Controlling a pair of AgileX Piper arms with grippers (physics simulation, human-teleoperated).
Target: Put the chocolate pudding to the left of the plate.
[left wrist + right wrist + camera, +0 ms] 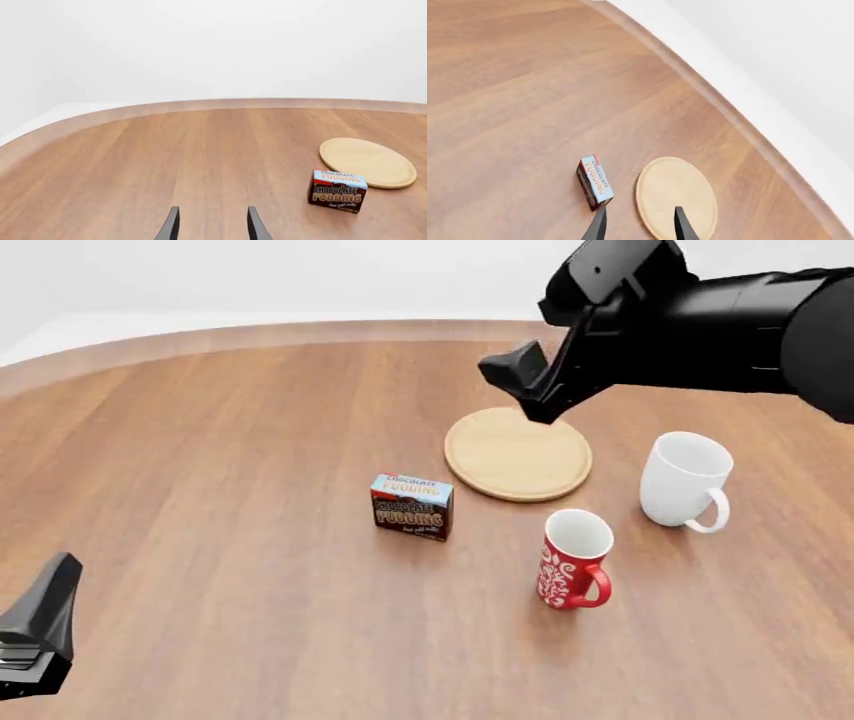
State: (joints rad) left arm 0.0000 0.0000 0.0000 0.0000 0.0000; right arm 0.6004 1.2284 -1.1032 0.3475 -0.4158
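Wooden table [200, 440]: warm brown grain right across the front view, curved far edge against a white backdrop, carrying everything in play.
Right arm [721, 320]: big black body sweeping in from the right, raised above the far side of the plate.
Right gripper [639, 225]: seen from its wrist camera, two dark fingers spread apart with nothing between them, hanging over the plate's edge with the pudding box just off to one side.
Left gripper [212, 227]: down at the near left corner in the front view, well apart from all the objects; from its wrist camera the two fingers stand parted and empty over bare wood.
Plate [518, 453]: flat, round, light tan, lying mid-table.
White mug [685, 481]: upright, right of the plate, handle toward the camera.
Red mug [575, 559]: upright, white patterning, in front of the plate's right side.
Chocolate pudding [412, 506]: standing upright on the table, lettering facing us, just beside the plate's front-left edge, not touching it.
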